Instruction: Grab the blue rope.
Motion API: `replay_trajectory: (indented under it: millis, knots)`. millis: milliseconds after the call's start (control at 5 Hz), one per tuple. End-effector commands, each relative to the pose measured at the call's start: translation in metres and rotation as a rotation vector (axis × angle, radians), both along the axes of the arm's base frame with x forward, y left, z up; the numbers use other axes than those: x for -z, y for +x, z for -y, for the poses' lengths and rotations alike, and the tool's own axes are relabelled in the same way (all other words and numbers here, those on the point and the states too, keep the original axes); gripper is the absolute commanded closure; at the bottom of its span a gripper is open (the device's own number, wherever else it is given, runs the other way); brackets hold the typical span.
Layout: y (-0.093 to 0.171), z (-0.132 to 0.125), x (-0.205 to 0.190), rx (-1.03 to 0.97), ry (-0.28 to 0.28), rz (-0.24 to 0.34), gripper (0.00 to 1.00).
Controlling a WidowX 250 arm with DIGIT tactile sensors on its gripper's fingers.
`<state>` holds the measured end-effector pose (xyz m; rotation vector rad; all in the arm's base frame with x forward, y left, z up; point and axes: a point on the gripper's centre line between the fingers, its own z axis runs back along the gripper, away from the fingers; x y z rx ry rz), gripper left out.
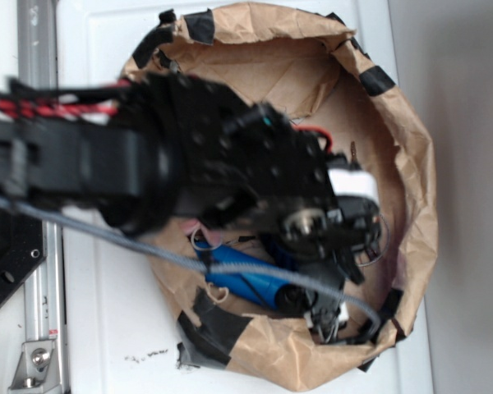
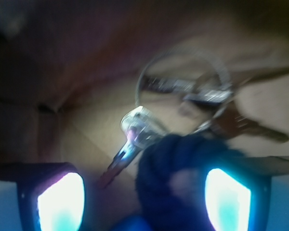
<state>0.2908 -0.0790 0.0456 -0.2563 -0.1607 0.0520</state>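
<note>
Inside the brown paper nest (image 1: 411,189), the gripper (image 2: 144,197) hangs with its jaws spread, the left pad (image 2: 60,202) bare, the blue rope (image 2: 176,180) bunched just inside the right pad, and a ring of keys (image 2: 202,94) lying beyond

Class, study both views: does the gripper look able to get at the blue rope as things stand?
Probably yes. In the wrist view the blue rope bulges between the open gripper fingers, nothing covering it. A key ring lies just beyond and might get snagged.
</note>
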Motion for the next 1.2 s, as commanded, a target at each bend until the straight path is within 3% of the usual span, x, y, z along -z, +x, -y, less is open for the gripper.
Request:
replay_trajectory:
  millis: [0,400,600,800,1000]
  knots:
    - [-0.01,0.029,-0.006,0.002,-0.044,-0.051,0.0]
    - [-0.023,0.012,0.007,0.028,0.002,-0.06,0.0]
    - [-0.014,0.007,0.027,0.127,-0.007,-0.041,0.0]
    - [-0.01,0.011,0.037,0.152,-0.028,-0.063,1.0]
    - [-0.007,0.012,0.033,0.172,0.004,-0.046,1.0]
